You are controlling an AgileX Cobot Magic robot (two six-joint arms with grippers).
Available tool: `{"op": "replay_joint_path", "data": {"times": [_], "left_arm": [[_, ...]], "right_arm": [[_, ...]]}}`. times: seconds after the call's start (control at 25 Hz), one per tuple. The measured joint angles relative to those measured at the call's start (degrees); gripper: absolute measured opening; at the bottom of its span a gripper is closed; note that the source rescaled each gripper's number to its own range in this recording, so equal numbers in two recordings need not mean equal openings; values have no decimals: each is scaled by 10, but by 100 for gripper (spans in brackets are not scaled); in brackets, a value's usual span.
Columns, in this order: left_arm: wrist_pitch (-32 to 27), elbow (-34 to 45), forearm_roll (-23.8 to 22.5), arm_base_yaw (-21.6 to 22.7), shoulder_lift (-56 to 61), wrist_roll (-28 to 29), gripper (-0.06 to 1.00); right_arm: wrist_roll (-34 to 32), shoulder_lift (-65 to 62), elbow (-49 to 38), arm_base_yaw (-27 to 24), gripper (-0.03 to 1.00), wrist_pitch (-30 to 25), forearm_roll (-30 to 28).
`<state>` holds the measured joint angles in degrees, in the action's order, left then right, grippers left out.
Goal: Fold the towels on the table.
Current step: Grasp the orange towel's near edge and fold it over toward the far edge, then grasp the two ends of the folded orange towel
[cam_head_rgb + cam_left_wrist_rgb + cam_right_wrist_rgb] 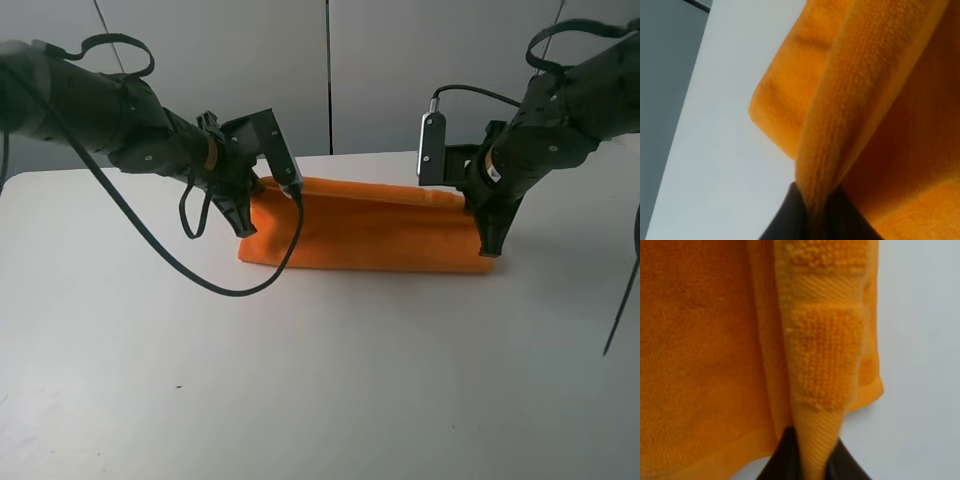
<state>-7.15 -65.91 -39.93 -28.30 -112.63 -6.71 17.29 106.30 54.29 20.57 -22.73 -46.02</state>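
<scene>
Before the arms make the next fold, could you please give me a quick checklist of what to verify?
1. Left gripper pinching the towel: ok.
2. Right gripper pinching the towel: ok.
3. Both held edges even: cannot tell.
4. Left arm's cable clear of the towel: not ok, it hangs across its corner.
5. Bare table in front for laying down: ok.

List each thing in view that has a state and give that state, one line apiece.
towel: doubled over into a long band, partly lifted off the table, one end corner pinched in each gripper.
left gripper: shut on a fold of the towel, raised above the table.
right gripper: shut on the towel's other end, raised above the table.
table: white top, bearing the towel.
</scene>
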Motion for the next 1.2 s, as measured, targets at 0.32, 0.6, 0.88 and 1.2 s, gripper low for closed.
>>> {"op": "replay_joint_path", "data": {"times": [0.32, 0.6, 0.88, 1.2], "left_arm": [[29, -7, -9, 17, -23, 15, 0], [35, -10, -12, 19, -25, 16, 0], [14, -10, -13, 26, -25, 16, 31], [-4, -10, -13, 32, -25, 16, 99]], "right_arm": [[-21, 24, 5, 0, 0, 13, -29], [-27, 29, 5, 0, 0, 13, -29], [-31, 29, 5, -4, 30, -4, -32], [-151, 18, 4, -9, 91, -26, -139]]}}
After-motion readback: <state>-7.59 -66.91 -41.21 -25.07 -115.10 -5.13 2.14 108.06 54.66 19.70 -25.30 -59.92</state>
